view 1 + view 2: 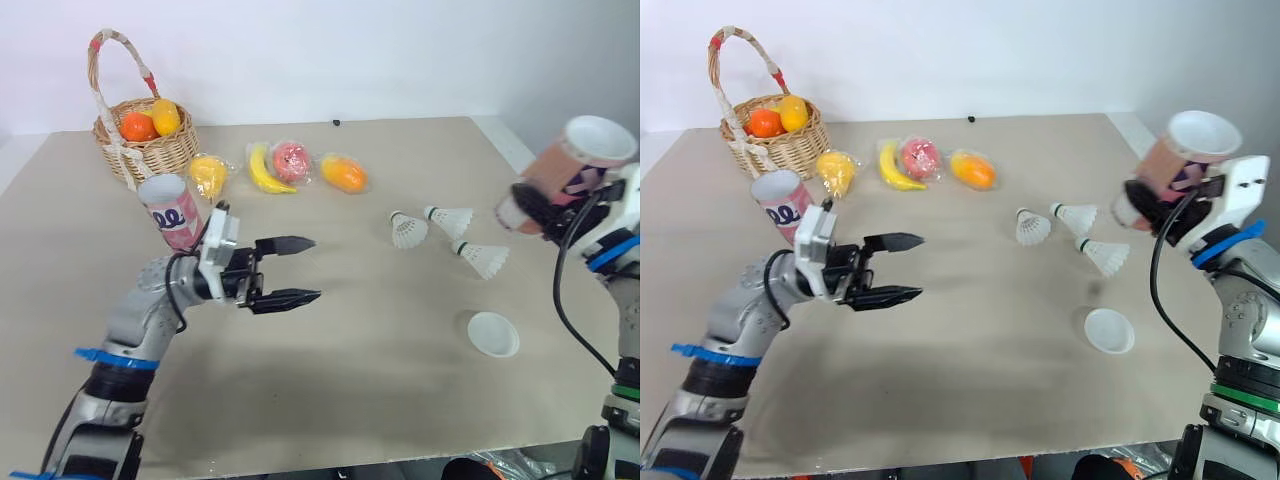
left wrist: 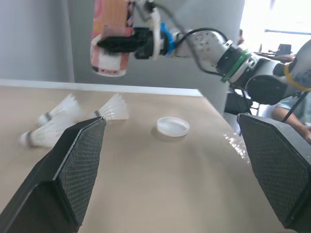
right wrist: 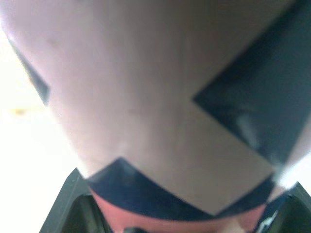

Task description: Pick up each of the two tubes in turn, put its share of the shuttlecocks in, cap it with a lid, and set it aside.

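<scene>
Holding pink tube [image 1: 565,165] low on body in R gripper [image 1: 532,207], tilted, above table [image 1: 350,400] right edge; L gripper [image 1: 300,270] open, empty. Tube prob light, thin-walled: I'd squeeze gently. Shuttlecocks [image 1: 452,217] fragile, grab by cork.

Two tubes [image 1: 172,212] [image 1: 568,165], three shuttlecocks [image 1: 408,230] [image 1: 450,217] [image 1: 482,259], one loose lid.

Right wrist view: held tube [image 3: 155,97] blurred. Standing tube [image 1: 170,208] base hidden behind left arm [image 1: 150,300]. Far speck [image 1: 337,123] unidentifiable.

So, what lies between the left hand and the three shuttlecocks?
Between the left hand and the shuttlecocks lies only bare table, seen in the left eye view.
</scene>
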Motion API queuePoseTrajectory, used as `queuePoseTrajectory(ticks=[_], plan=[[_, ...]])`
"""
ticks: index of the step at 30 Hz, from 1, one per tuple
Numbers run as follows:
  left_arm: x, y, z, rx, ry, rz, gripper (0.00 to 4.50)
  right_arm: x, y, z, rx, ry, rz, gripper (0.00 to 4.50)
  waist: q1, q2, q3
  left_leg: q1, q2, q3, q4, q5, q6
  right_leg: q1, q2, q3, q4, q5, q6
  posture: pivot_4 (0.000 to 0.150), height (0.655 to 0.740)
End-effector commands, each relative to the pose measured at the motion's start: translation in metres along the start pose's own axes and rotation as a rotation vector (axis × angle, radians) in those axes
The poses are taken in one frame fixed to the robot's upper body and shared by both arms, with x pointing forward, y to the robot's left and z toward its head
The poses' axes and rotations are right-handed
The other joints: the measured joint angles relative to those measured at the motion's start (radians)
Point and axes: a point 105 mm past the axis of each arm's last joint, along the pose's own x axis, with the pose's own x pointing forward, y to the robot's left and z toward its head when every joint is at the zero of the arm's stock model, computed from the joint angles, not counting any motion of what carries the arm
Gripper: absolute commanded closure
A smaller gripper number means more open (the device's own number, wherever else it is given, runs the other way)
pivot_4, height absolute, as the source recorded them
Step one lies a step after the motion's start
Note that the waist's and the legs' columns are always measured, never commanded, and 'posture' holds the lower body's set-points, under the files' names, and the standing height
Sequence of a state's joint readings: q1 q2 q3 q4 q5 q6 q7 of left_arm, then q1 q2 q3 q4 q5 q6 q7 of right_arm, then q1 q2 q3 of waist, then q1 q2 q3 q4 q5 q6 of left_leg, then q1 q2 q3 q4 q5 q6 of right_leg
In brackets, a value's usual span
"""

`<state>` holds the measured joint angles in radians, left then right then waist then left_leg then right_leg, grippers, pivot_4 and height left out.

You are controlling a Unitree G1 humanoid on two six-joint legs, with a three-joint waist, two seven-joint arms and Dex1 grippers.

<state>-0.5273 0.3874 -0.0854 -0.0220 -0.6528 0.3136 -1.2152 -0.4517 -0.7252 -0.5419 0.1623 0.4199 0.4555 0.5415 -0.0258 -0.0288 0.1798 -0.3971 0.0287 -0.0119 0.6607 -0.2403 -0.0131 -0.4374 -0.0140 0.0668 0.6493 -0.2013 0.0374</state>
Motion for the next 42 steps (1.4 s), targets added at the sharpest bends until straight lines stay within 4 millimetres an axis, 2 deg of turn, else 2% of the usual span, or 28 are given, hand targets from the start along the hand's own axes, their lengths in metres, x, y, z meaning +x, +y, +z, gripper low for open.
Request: queuePoseTrajectory(ticks=[1, 5, 10, 20, 30, 32, 33, 34, 35, 42], plan=[[0.01, 0.012, 0.003, 0.018, 0.001, 0.054, 0.0, -0.006, -0.032, 0.004, -0.005, -0.026, -0.184, 1.74, -0.001, 0.0, 0.0, 0.0, 0.0, 0.001, 0.0, 0.0, 0.0, 0.0, 0.0, 0.001, 0.0, 0.001, 0.001, 0.15, 0.7298], [0.023, 0.026, -0.006, 0.029, 0.035, 0.136, 0.0, -0.009, -0.055, -0.016, 0.063, -0.011, -0.299, 1.74, -0.012, 0.001, 0.0, 0.003, -0.001, 0.007, 0.0, 0.0, 0.0, 0.001, 0.0, 0.008, -0.001, 0.002, 0.004, 0.15, 0.7298], [0.031, 0.039, -0.014, 0.059, 0.09, 0.242, 0.0, -0.003, -0.062, -0.031, 0.111, -0.01, -0.342, 1.74, -0.022, 0.001, 0.0, 0.004, -0.002, 0.008, 0.0, 0.001, 0.001, 0.002, 0.0, 0.011, -0.002, 0.004, 0.006, 0.15, 0.7298], [0.031, 0.052, -0.022, 0.063, 0.127, 0.367, 0.0, 0.001, -0.061, -0.059, 0.19, 0.038, -0.366, 1.74, -0.023, 0.001, 0.0, 0.004, -0.002, 0.01, 0.0, 0.001, 0.001, 0.002, 0.0, 0.014, -0.003, 0.004, 0.006, 0.15, 0.7298], [0.033, 0.051, -0.021, 0.054, 0.106, 0.363, 0.0, 0.001, -0.053, -0.077, 0.122, 0.105, -0.336, 1.74, -0.023, 0.001, 0.0, 0.005, -0.002, 0.012, 0.0, 0.001, 0.001, 0.002, 0.001, 0.016, -0.003, 0.004, 0.007, 0.15, 0.7298], [0.034, 0.048, -0.021, 0.064, 0.103, 0.333, 0.0, 0.002, -0.048, -0.077, 0.132, 0.102, -0.312, 0.93, -0.023, 0.001, 0.0, 0.005, -0.002, 0.012, 0.0, 0.001, 0.001, 0.002, 0.001, 0.016, -0.003, 0.004, 0.008, 0.15, 0.7298], [0.034, 0.046, -0.021, 0.07, 0.104, 0.318, 0.0, 0.003, -0.048, -0.077, 0.132, 0.104, -0.31, 0.77, -0.023, 0.001, 0.0, 0.005, -0.002, 0.012, 0.0, 0.001, 0.001, 0.002, 0.001, 0.016, -0.003, 0.004, 0.008, 0.15, 0.7298], [0.035, 0.044, -0.022, 0.074, 0.105, 0.303, 0.0, 0.002, -0.047, -0.077, 0.135, 0.107, -0.307, 0.27, -0.023, 0.001, 0.0, 0.005, -0.002, 0.012, 0.0, 0.001, 0.001, 0.002, 0.001, 0.016, -0.003, 0.004, 0.008, 0.15, 0.7298], [0.035, 0.043, -0.022, 0.076, 0.106, 0.293, 0.0, 0.002, -0.047, -0.077, 0.136, 0.107, -0.305, 0.12, -0.023, 0.001, 0.0, 0.005, -0.002, 0.012, 0.0, 0.001, 0.001, 0.002, 0.001, 0.016, -0.003, 0.004, 0.008, 0.15, 0.7298], [0.036, 0.041, -0.019, 0.074, 0.081, 0.255, 0.0, -0.003, -0.047, -0.069, 0.133, 0.098, -0.273, 0.12, -0.023, 0.001, 0.0, 0.005, -0.002, 0.012, 0.0, 0.001, 0.001, 0.002, 0.001, 0.016, -0.003, 0.005, 0.008, 0.15, 0.7298]])
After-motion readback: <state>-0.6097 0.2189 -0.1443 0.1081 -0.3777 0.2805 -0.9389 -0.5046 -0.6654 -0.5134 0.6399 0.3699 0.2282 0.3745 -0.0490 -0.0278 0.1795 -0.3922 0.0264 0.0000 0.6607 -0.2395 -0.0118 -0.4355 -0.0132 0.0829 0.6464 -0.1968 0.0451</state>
